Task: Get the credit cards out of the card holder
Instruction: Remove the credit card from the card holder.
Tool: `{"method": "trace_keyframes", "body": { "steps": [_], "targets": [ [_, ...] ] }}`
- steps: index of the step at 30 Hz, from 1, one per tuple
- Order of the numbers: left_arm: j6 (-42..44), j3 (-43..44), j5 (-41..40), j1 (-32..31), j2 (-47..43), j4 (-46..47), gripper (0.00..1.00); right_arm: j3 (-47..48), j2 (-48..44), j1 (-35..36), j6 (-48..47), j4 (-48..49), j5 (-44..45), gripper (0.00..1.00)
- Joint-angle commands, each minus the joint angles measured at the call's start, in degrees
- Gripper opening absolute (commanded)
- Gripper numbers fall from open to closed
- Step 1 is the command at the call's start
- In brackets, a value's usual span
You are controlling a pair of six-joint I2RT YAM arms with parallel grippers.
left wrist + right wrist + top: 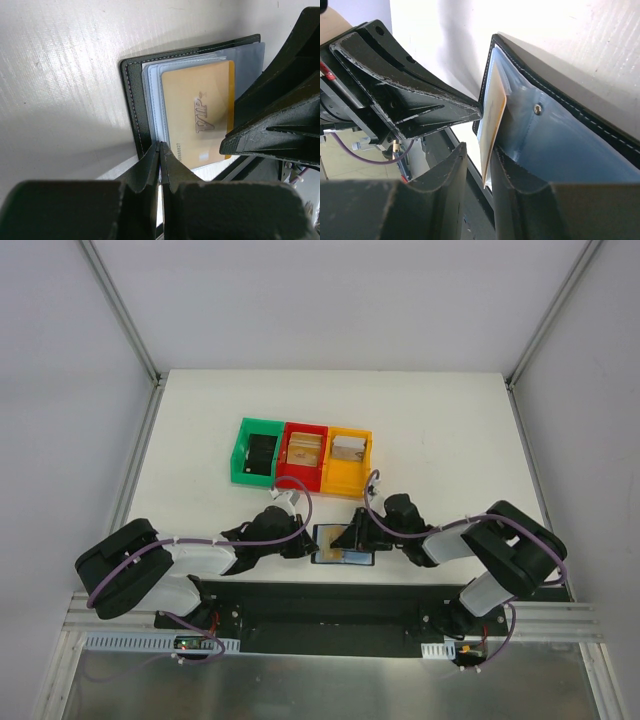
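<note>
The black card holder lies open at the table's near edge between my two grippers. A gold credit card marked VIP sticks partly out of its clear sleeves, over the black cover. My left gripper is shut, with its tips resting on the sleeve edge by the card's corner. My right gripper straddles the card's free edge. The card leans against one finger, and a gap shows to the other. The grey-blue inner panel lies beside it.
Green, red and orange bins stand in a row behind the card holder, each with something inside. The table's near edge and the black mounting rail lie just below the wallet. The two grippers' fingers sit close together.
</note>
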Motion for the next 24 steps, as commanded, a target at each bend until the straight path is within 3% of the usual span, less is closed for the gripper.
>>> {"method": "trace_keyframes", "body": {
  "steps": [1, 24],
  "targets": [
    [-0.5, -0.1, -1.3, -0.3, -0.2, 0.8, 0.00, -0.5, -2.3, -0.5, 0.2, 3.7, -1.4, 0.26],
    [-1.4, -0.7, -2.3, -0.3, -0.3, 0.3, 0.00, -2.4, -4.8, -2.4, 0.0, 3.1, -1.9, 0.20]
  ]
}}
